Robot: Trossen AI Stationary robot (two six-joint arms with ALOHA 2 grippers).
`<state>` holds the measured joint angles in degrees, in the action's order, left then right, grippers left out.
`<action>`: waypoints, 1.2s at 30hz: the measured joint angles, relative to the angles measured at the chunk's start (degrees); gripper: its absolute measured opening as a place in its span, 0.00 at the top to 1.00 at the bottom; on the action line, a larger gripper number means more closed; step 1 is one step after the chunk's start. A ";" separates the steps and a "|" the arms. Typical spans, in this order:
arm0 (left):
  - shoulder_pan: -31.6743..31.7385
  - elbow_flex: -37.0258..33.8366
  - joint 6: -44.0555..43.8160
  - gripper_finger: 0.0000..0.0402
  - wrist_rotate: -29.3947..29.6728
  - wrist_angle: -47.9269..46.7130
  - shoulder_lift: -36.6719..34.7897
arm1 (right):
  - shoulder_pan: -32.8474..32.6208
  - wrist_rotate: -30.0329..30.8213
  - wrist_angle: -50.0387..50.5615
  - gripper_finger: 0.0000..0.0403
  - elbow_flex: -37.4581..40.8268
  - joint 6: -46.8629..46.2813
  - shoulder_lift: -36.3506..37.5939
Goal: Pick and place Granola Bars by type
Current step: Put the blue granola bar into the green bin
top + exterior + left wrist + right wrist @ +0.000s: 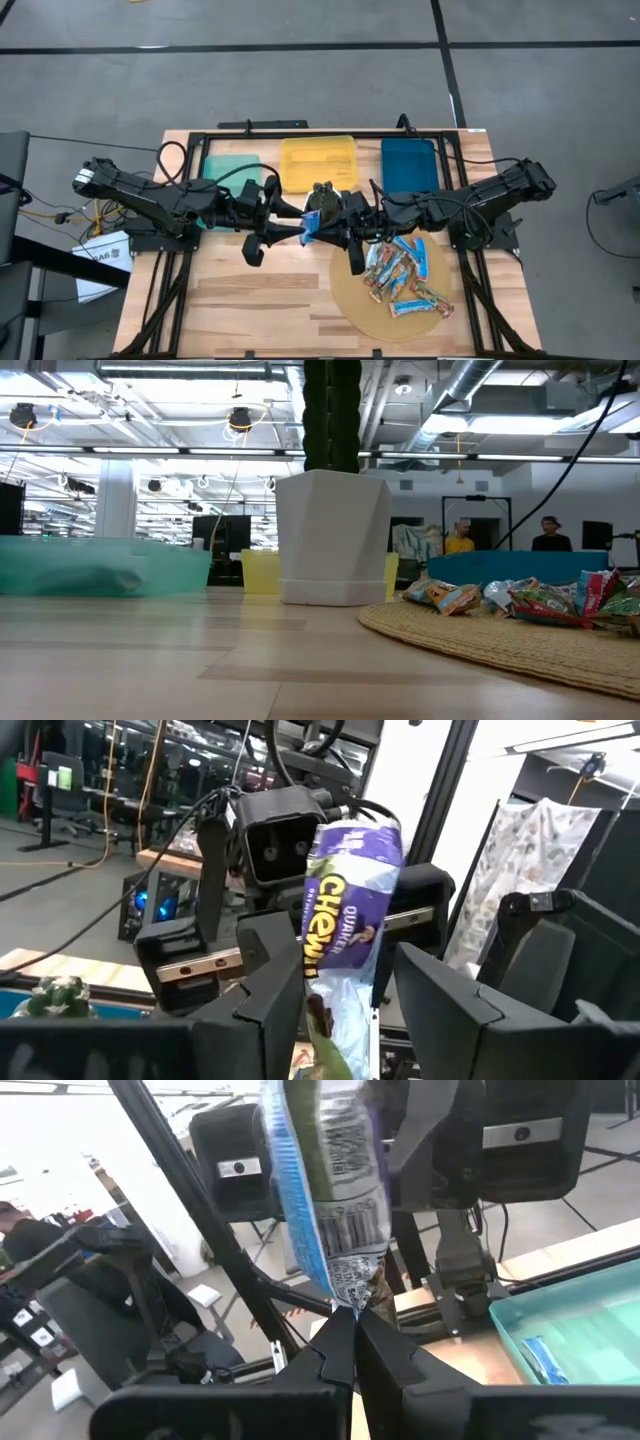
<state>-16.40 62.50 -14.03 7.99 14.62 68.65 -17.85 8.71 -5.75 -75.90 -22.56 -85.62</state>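
A granola bar in a purple-blue wrapper hangs high over the table's middle, between my two grippers. My right gripper is shut on it. My left gripper faces it from the table's left, open, with one finger on each side of the bar's lower part; I cannot tell whether a finger touches the wrapper. In the high view the two grippers meet at the bar, just in front of the plant pot. Several more bars lie heaped on a round woven mat. My right gripper pinches the bar's lower end seam between its two fingertips. The fingers come level from the table's right. The bar stands nearly upright above them, lifted clear of the table.
Three bins stand along the far edge: teal, yellow and blue. The teal bin holds a blue bar. The white pot stands between the bins and the mat. People stand in the room behind.
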 joint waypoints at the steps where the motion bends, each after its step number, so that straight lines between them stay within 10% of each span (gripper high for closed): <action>1: 0.00 0.01 0.23 0.62 0.00 -0.09 -0.01 | 0.00 -0.21 -0.06 1.00 0.00 -0.33 0.00; 23: 0.11 0.02 2.48 0.64 0.10 3.31 3.66 | 1.11 -4.29 0.16 1.00 0.00 -1.95 0.00; 36: 0.11 0.02 2.49 0.95 -0.36 3.25 3.62 | 1.11 -4.27 0.77 1.00 0.00 -1.93 0.00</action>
<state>-16.29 62.52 -11.55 7.63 17.87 72.27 -16.73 4.45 -4.97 -75.90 -24.49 -85.62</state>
